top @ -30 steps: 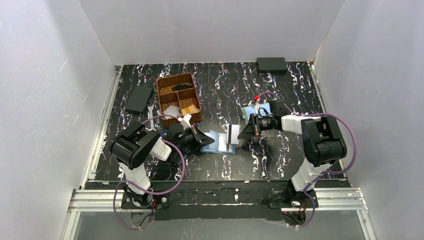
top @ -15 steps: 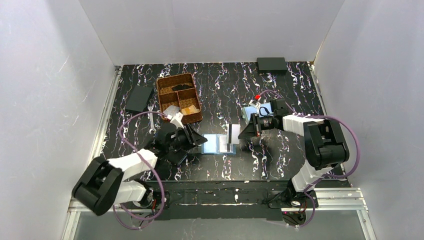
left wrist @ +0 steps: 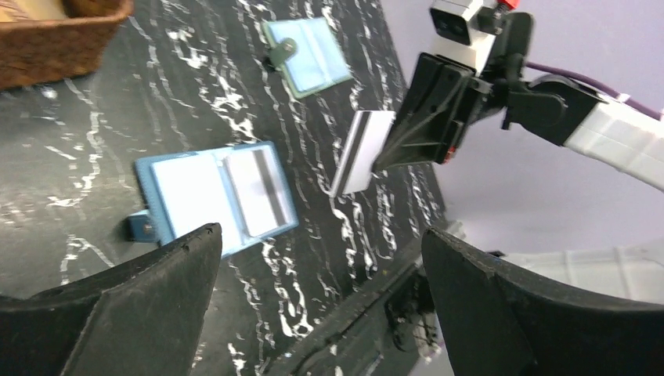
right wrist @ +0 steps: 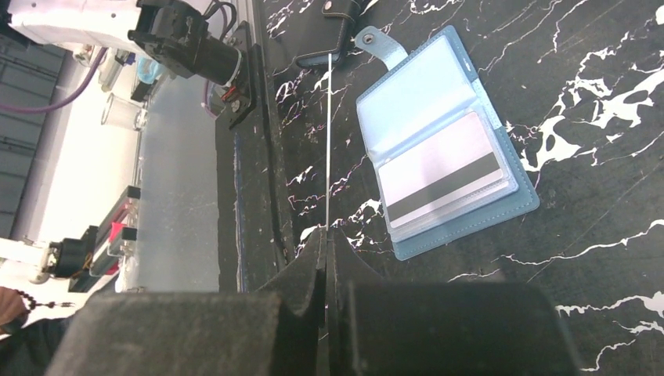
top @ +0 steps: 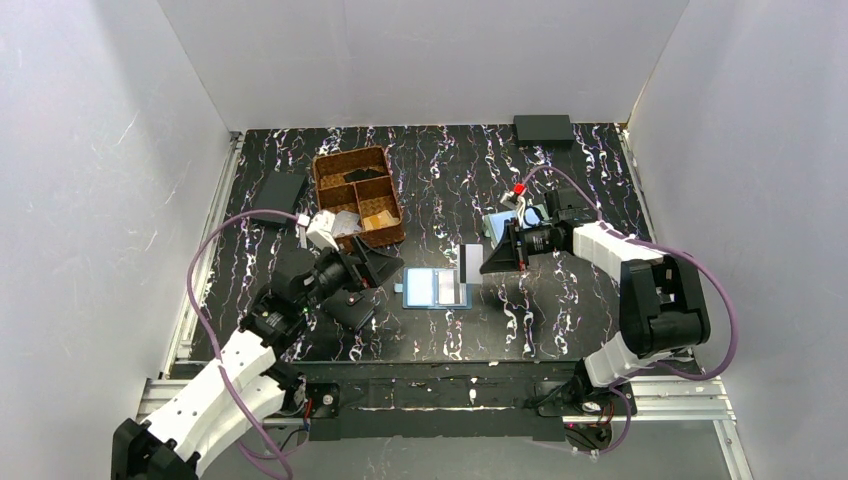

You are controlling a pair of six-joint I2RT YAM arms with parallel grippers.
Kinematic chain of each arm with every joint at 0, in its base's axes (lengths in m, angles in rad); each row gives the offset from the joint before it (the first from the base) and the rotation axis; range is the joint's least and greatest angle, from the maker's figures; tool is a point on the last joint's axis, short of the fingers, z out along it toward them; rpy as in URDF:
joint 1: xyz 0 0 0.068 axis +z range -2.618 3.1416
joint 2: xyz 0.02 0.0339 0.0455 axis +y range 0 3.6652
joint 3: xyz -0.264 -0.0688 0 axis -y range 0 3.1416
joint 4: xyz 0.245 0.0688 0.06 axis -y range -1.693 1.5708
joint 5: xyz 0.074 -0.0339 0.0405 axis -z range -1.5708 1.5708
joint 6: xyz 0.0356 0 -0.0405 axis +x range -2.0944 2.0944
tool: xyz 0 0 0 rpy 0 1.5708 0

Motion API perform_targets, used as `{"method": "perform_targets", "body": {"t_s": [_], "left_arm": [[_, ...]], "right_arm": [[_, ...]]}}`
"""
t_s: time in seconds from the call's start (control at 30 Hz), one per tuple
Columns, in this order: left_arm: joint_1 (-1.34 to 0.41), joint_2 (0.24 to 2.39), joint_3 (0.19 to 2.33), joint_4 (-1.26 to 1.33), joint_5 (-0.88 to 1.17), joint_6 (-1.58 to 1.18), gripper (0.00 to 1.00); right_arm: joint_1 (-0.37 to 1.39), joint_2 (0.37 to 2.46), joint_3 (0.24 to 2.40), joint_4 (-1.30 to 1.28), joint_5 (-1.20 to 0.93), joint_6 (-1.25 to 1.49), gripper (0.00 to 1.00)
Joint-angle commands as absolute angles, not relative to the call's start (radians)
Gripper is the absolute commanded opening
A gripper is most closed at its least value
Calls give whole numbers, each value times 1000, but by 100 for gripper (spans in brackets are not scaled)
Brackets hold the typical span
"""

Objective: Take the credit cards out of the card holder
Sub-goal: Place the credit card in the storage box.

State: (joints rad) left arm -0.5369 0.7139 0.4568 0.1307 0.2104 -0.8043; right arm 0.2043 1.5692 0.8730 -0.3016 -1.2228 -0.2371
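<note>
Held card (top: 470, 262) is out: right gripper (top: 484, 264) pinches it on edge, lifted, just off the holder (top: 418, 290) at its 3 o'clock. Holder lies open, flat, mid-table. Striped card (right wrist: 441, 177) sits in its 3 o'clock pocket. The 9 o'clock pocket looks empty; can't tell if more are stacked underneath. Left gripper (top: 374, 288) at holder's 9 o'clock, jaws spread wide, holding nothing. My read: about half done, striped card left to pull.

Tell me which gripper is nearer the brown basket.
Left. The left gripper hangs open just in front of the basket, near its front corner. The right gripper is farther right, beyond the blue card holder, shut on a card.
</note>
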Motion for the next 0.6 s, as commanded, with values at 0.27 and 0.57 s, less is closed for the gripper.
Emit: {"method": "perform_targets", "body": {"t_s": [0.27, 0.57], "left_arm": [[-619, 958, 539, 298, 425, -1097, 98], [-732, 1125, 617, 301, 225, -1547, 96]], "right_arm": [[201, 1488, 947, -549, -1242, -535, 1], [221, 1432, 966, -668, -1140, -726, 1]]}}
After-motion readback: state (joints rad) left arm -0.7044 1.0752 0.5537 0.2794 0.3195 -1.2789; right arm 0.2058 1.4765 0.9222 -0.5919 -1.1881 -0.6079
